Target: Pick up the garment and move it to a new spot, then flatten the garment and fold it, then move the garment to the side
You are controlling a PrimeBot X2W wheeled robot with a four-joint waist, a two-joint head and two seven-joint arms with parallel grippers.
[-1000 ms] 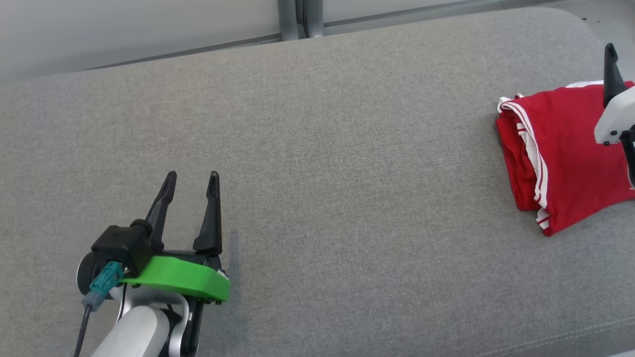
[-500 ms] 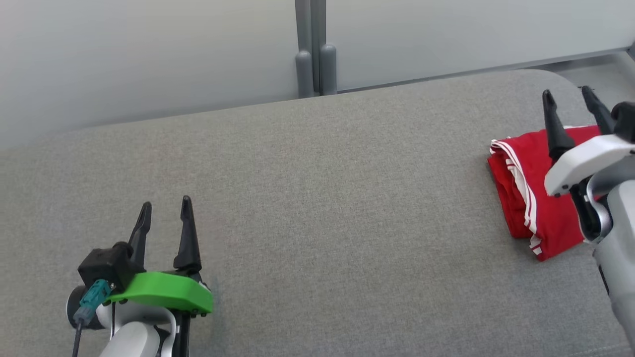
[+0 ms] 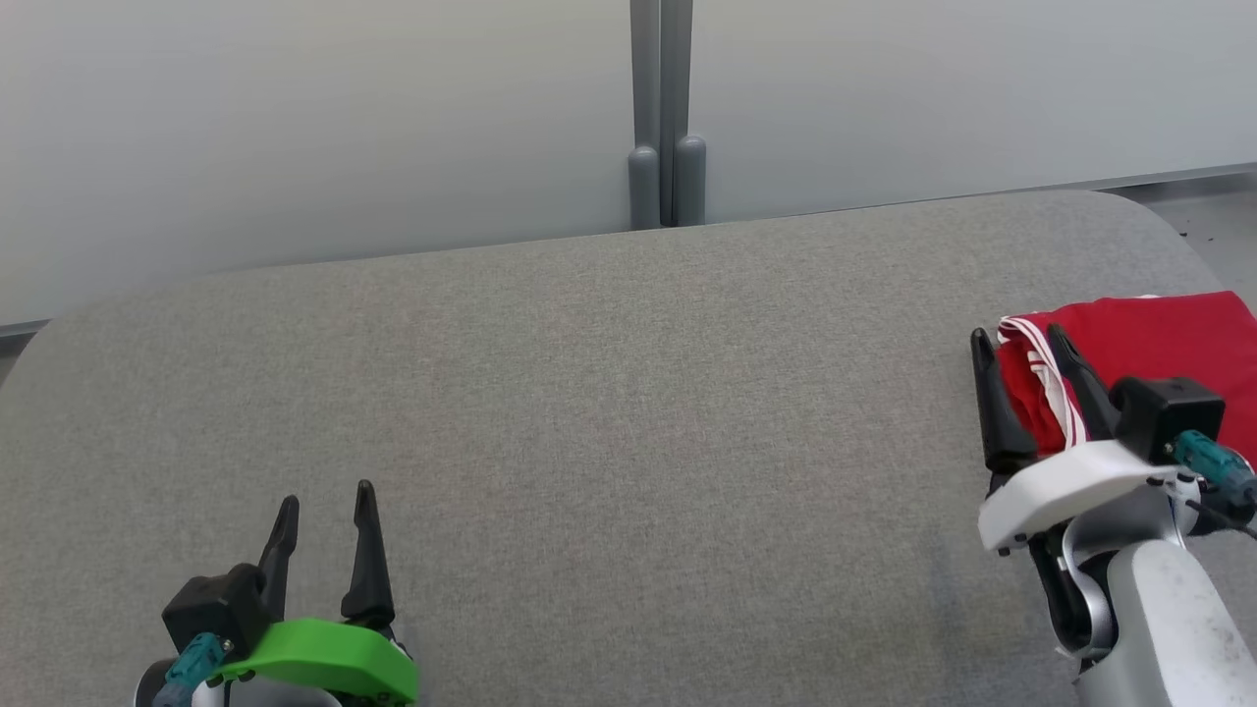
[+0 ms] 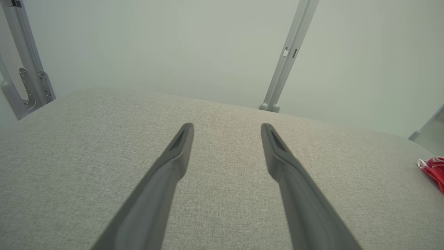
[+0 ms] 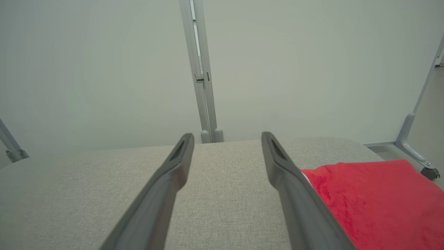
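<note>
The garment [image 3: 1149,344] [image 5: 374,205] is red with white stripes and lies folded at the right end of the grey cushioned surface [image 3: 628,393]; its edge [image 4: 433,170] shows at the far right of the left wrist view, and it lies to the right of the fingers in the right wrist view. My right gripper [image 3: 1021,339] hovers open just left of and above the garment's near edge, holding nothing. My left gripper [image 3: 324,496] stands open and empty over bare fabric at the lower left. Both wrist views show spread fingers, left gripper [image 4: 227,126], right gripper [image 5: 227,135].
A pale partition wall with a grey metal post [image 3: 663,118] stands behind the cushioned surface. The surface's rounded right end drops to the floor [image 3: 1208,206]. A frame leg with a caster [image 5: 421,146] stands at the right.
The head camera has tilted up, showing more wall. My right gripper has drawn back off the garment toward the near edge. My left gripper has pulled back toward me.
</note>
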